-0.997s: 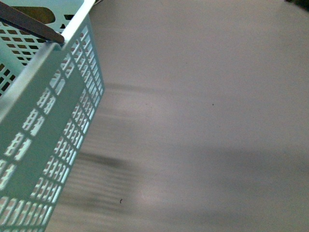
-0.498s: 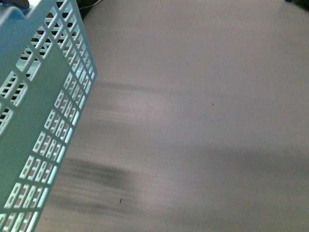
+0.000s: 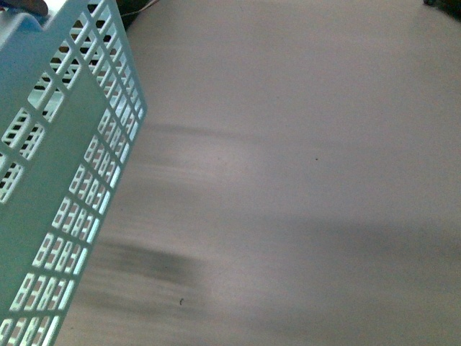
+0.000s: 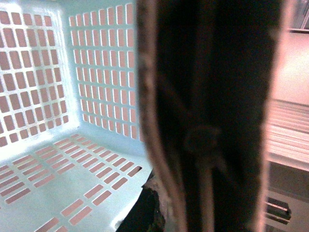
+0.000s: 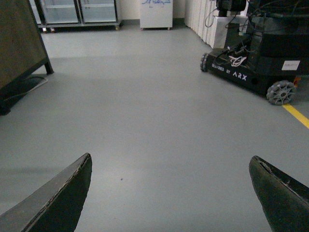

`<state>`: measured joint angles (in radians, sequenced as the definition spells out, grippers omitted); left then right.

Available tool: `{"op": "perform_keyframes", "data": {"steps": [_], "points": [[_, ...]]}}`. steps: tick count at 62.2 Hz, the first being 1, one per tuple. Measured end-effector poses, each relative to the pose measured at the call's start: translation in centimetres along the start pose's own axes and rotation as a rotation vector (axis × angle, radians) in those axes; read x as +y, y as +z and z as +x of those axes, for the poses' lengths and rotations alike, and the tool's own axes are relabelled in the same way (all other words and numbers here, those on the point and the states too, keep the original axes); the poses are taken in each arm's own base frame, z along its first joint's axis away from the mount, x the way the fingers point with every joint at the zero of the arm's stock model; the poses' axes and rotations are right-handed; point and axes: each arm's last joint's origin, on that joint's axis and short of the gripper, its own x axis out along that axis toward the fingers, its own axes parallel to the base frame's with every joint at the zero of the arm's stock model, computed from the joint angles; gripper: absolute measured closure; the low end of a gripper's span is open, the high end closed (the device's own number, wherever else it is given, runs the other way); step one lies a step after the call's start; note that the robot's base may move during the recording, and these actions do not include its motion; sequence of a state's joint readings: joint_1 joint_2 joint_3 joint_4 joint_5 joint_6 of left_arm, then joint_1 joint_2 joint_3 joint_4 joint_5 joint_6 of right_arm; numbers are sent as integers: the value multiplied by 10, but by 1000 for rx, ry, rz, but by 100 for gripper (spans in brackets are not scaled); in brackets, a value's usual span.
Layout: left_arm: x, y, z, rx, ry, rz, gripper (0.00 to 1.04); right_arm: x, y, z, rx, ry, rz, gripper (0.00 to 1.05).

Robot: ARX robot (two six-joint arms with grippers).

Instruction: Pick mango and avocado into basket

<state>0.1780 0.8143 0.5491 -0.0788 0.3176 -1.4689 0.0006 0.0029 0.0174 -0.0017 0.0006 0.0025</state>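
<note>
The light teal basket [image 3: 50, 202] fills the left of the front view, tilted, its lattice wall over the grey floor. In the left wrist view its slotted floor and walls [image 4: 58, 159] show pale, and the brown ribbed handle [image 4: 207, 116] crosses right in front of the camera, with my left gripper shut on it. My right gripper [image 5: 174, 193] is open above bare floor, its two dark fingertips [image 5: 63, 198] wide apart with nothing between them. The mango and the avocado are out of view.
Grey floor [image 3: 302, 180] takes up most of the front view. The right wrist view shows a black wheeled ARX robot base [image 5: 256, 63], a yellow floor line [image 5: 297, 116], a dark wooden cabinet [image 5: 19, 48] and glass-door units at the back.
The basket has swung: its handle and rim, seen a second ago at the top left, have mostly left the front view, and mainly the outer wall shows.
</note>
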Motion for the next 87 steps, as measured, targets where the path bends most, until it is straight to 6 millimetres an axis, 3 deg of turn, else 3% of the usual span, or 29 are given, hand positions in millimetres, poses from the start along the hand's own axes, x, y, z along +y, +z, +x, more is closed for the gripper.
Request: {"op": "perform_keyframes", "data": {"steps": [87], "points": [[0, 0, 0, 0, 0, -1, 101, 0, 0, 0, 0, 1, 0, 9]]}}
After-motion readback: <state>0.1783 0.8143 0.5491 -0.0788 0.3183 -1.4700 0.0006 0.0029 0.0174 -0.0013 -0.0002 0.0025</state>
